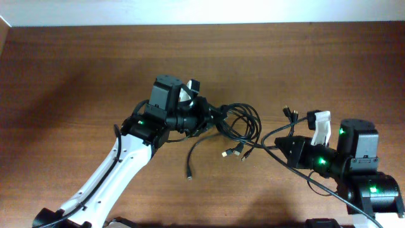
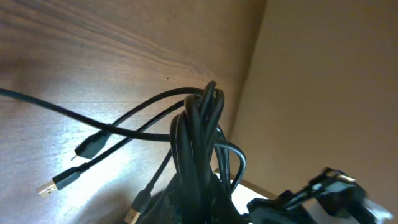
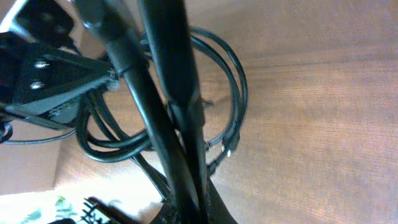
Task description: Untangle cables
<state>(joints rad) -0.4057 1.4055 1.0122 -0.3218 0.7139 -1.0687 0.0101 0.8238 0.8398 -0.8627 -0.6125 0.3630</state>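
Left gripper [image 1: 207, 118] clamped on the cables [image 1: 245, 119] at frame centre, right gripper [image 1: 286, 147] pinching two strands [image 1: 272, 134]: pulling apart may cinch loops tighter.

In both wrist views, fingers hidden behind the cables [image 2: 196, 155]; nearest lengths blurred

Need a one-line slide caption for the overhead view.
Two YAM arms mid-untangle: left gripper holds the looped cables, right gripper grips two strands, plug ends dangling above the wooden table.
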